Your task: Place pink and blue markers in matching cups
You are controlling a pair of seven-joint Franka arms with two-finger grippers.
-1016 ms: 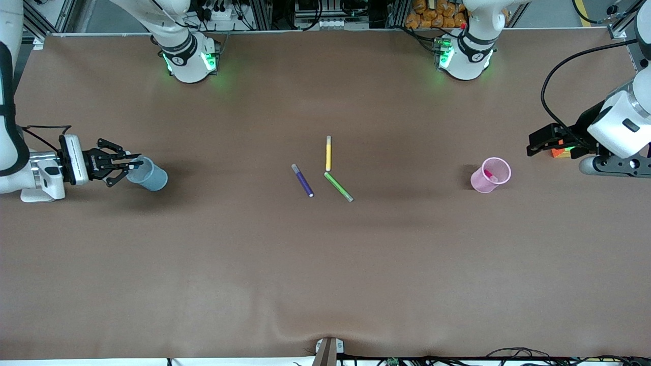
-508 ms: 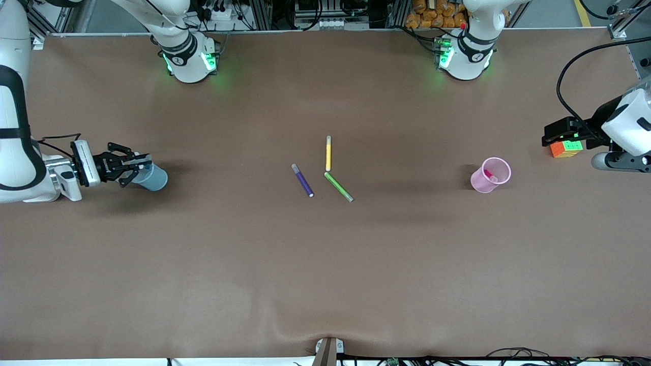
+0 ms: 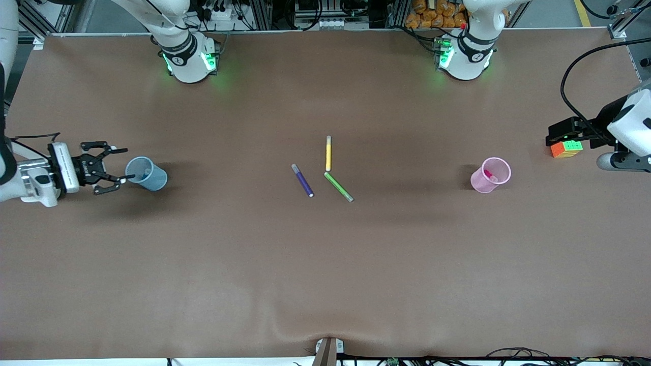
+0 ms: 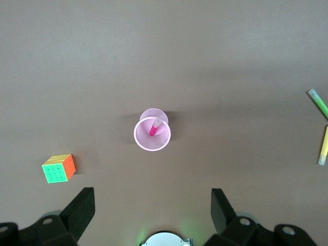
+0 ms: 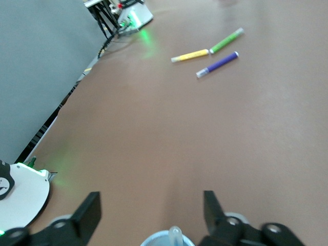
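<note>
1. I'm seeing the pink marker (image 4: 153, 128) standing inside the pink cup (image 3: 490, 175), toward the left arm's end of the table; the left wrist view is showing it leaning on the rim, cap end up.
2. I'm seeing the blue marker (image 3: 147, 172) sitting in the blue cup (image 3: 146, 173) toward the right arm's end; in the right wrist view only its pale cap tip (image 5: 175, 237) is poking above the rim (image 5: 166, 238).
3. So I'm judging both placements as done, each marker in its own colour of cup, both cups upright on the table (image 3: 325, 264).
4. I'm reading the right gripper (image 3: 114, 175) as spread wide and empty, hanging just beside the blue cup, one fingertip close to the rim; I can't tell if it's touching.
5. I'm reading the left gripper (image 3: 557, 133) as spread wide too, holding nothing: the left wrist view is showing both fingers (image 4: 82, 210) well apart. It's sitting over the table's end by the Rubik's cube (image 3: 566, 148), well apart from the pink cup, and I'm treating that arm as waiting.
6. The purple pen (image 3: 302, 180), yellow pen (image 3: 328, 153) and green pen (image 3: 338, 186) are lying mid-table between the cups, not part of my job.
7. What I'm judging as left: only clearing the right gripper from the blue cup without tipping it.
</note>
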